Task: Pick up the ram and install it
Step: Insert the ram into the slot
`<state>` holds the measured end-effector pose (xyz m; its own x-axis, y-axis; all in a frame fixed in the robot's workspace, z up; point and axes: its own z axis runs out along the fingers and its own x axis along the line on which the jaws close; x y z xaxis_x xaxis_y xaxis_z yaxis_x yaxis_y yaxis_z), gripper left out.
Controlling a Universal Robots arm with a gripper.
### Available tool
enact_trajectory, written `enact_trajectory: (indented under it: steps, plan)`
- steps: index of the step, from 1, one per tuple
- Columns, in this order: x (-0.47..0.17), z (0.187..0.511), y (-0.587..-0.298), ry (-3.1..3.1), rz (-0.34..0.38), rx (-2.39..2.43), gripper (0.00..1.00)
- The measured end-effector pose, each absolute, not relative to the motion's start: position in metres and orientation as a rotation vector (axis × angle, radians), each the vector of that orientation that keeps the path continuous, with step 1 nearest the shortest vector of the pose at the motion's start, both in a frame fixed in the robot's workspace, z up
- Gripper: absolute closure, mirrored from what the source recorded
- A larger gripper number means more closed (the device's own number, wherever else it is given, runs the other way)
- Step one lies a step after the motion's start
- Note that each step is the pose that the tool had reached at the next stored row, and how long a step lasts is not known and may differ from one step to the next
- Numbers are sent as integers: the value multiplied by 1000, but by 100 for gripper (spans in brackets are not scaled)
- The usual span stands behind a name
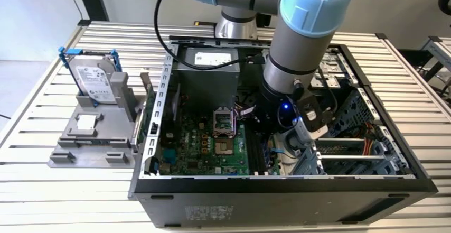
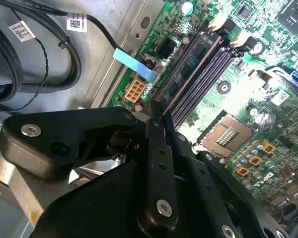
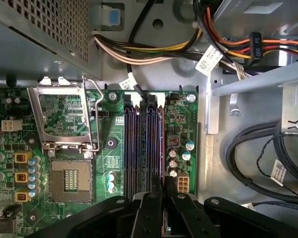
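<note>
Matt black plastic gripper (image 2: 161, 130), screw heads bright metal. Glossy green motherboard (image 1: 211, 148) inside a dull grey sheet-metal case (image 1: 394, 154). The slatted bench (image 1: 63, 196) beneath the case looks like brushed aluminium.

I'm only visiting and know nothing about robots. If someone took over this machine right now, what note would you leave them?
Claw: shut on the ram, low inside the open computer case.
Ram: held edge-on, lined up along the memory slots on the motherboard.
Done: ram picked up and at the slots.
Left: cannot tell whether it is pressed home; the claw has not let go.
</note>
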<state>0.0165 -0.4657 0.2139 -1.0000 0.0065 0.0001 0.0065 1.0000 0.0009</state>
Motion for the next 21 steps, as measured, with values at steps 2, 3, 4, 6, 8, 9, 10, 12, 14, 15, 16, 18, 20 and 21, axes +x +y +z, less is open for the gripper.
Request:
enact_trajectory:
  steps: [2, 3, 4, 6, 8, 9, 10, 12, 14, 15, 16, 18, 20, 21]
  plan:
    - [16, 214, -466, -3141, -1, -10, 100]
    - [16, 214, -466, -3141, -1, -11, 100]
    - [16, 214, -466, -3141, -1, -10, 100]
    - [16, 214, -466, -3142, -1, -11, 100]
    - [16, 214, -466, -3141, -1, -17, 100]
    - [16, 214, -466, -3141, -2, -21, 100]
    - [16, 214, -466, -3141, -2, -25, 100]
    - [15, 214, -466, -3141, -2, -34, 100]
    - [15, 214, -466, -3141, -1, -44, 100]
    - [15, 213, -466, -3141, -2, -49, 100]
    - [15, 212, -466, -3141, -1, -51, 100]
    - [15, 209, -466, -3141, -1, -53, 100]
    - [15, 207, -466, -3141, 0, -54, 100]
    - [15, 207, -466, -3141, -1, -54, 100]
